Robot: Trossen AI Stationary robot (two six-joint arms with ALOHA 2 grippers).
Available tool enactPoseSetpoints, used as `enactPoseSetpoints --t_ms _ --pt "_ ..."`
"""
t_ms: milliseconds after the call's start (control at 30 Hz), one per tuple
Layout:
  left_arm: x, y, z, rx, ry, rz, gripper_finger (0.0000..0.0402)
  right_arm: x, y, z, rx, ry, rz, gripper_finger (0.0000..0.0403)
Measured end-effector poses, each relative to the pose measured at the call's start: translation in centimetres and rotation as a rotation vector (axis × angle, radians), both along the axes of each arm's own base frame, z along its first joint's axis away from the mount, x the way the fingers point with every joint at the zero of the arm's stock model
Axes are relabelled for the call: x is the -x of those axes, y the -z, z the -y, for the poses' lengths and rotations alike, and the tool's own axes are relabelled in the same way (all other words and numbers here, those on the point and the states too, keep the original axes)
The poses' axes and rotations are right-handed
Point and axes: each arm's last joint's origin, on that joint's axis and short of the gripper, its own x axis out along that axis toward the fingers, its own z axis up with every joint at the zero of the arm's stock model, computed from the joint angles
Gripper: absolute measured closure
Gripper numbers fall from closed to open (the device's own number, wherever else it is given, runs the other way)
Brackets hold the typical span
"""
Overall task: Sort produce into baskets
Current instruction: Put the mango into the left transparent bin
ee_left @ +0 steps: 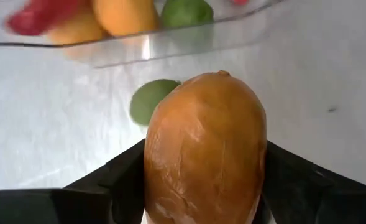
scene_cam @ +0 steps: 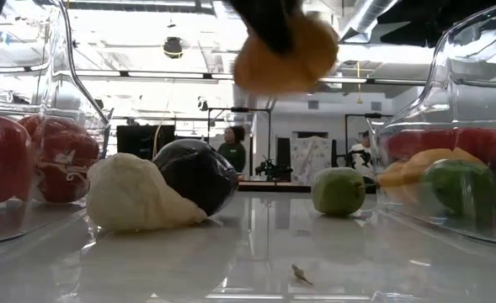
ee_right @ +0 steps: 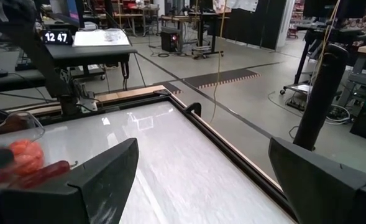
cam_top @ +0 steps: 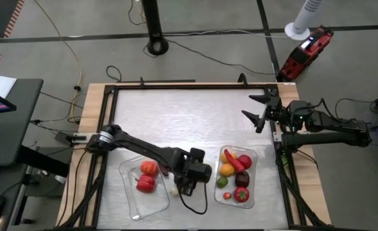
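My left gripper [cam_top: 187, 183] is between the two clear trays and is shut on an orange-brown oval piece [ee_left: 204, 155], which also shows in the low view [scene_cam: 285, 55] raised above the table. The left tray [cam_top: 132, 196] holds red pieces [cam_top: 147, 176]. The right tray [cam_top: 253, 186] holds red, yellow, orange and green pieces. A pale garlic piece [scene_cam: 134, 198], a dark purple piece [scene_cam: 199, 172] and a green round piece [scene_cam: 338, 191] rest on the table between the trays. My right gripper [cam_top: 258, 110] is open and empty at the table's far right. My left gripper pinches the orange-brown piece by its two long sides [ee_left: 155, 168] between its two fingers [ee_left: 117, 174]. The fingers come from above, pointing down. The piece is lifted clear of the table, its free end past the fingertips.
The green round piece [ee_left: 150, 99] lies on the table between my left gripper and the right tray's wall [ee_left: 170, 50]. The table's far half [cam_top: 189, 112] is bare metal inside a wooden frame. People and equipment stand in the room beyond.
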Motion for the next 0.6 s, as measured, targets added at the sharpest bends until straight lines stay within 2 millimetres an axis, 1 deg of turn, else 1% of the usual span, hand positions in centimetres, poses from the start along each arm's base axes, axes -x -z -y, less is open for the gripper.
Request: enactPoseSetpoints --t_ms 67,133,233,333,433,533,600 --pt "1.1 -2.1 -0.2 0.027 -0.040 -0.002 0.0155 0.0 0.0 0.0 0.000 0.000 -0.003 0.0017" --pt "2.2 -3.8 -0.3 0.090 -0.082 -0.005 0.0154 0.0 0.1 0.0 -0.001 0.000 -0.008 0.0017" --pt "4.3 -5.3 -0.3 0.127 -0.157 -0.053 0.0154 0.0 0.1 0.0 -0.001 0.000 -0.010 0.0017" --pt "5.8 -6.0 0.3 0.107 -0.200 -0.072 0.0154 0.0 0.1 0.0 -0.001 0.000 -0.006 0.0017" --pt "6.3 -6.6 0.9 0.071 -0.208 -0.033 0.0153 0.0 0.0 0.0 0.000 0.000 0.000 0.0017" --pt "6.5 -6.7 1.1 0.033 -0.191 -0.015 0.0153 0.0 -0.1 0.0 -0.002 -0.001 0.013 0.0017" --pt "6.1 -6.7 1.0 0.012 -0.175 0.012 0.0153 0.0 -0.1 0.0 -0.006 -0.001 0.019 0.0017"
